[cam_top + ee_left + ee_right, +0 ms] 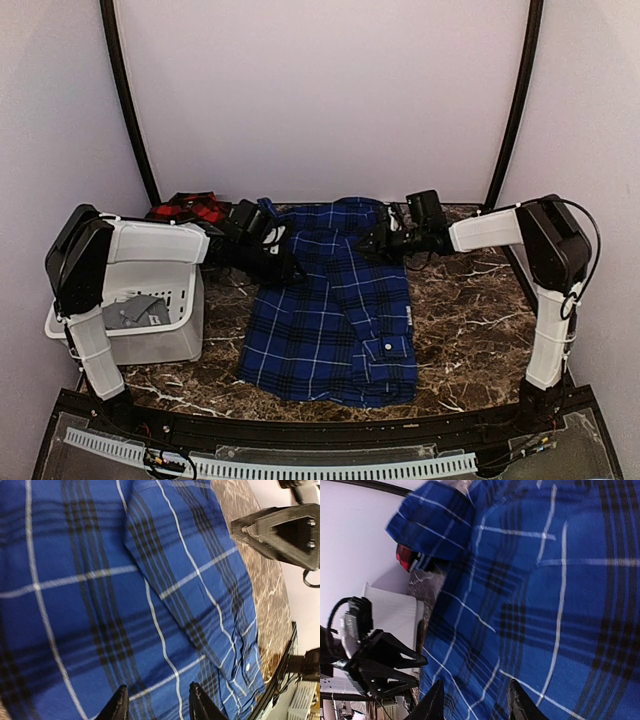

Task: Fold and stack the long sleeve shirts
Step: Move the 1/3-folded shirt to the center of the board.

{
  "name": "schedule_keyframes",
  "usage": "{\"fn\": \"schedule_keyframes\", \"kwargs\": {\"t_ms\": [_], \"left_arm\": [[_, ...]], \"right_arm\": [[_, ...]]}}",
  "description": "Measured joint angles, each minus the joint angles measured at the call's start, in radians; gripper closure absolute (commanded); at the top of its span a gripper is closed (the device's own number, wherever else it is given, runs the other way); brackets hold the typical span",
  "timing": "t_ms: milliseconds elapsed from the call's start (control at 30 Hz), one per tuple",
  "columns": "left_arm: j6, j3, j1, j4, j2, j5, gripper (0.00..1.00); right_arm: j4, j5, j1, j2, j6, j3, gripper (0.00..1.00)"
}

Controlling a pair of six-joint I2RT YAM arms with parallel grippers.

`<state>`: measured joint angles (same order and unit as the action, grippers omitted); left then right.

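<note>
Brown marbled tabletop (470,300) with a dark blue plaid cloth shirt (330,320) spread across its middle.
Left gripper (287,265) and right gripper (366,241) are over its far half, jaws part-open, gripping nothing; a red-and-black plaid shirt (188,208) sits bunched behind a white plastic basket (150,290).

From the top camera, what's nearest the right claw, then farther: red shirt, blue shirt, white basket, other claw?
1. blue shirt, under the right gripper.
2. left gripper, across the shirt.
3. red shirt, back left, and white basket, left: too close to call.
</note>
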<state>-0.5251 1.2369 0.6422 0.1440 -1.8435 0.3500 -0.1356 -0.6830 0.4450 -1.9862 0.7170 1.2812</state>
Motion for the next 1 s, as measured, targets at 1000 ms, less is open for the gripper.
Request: {"fn": "schedule_keyframes", "kwargs": {"t_ms": [1000], "left_arm": [[-0.207,0.204,0.343,-0.025,-0.297,-0.029,0.61]], "right_arm": [[-0.014,0.081,-0.272,0.064,-0.116,-0.325,0.61]]}}
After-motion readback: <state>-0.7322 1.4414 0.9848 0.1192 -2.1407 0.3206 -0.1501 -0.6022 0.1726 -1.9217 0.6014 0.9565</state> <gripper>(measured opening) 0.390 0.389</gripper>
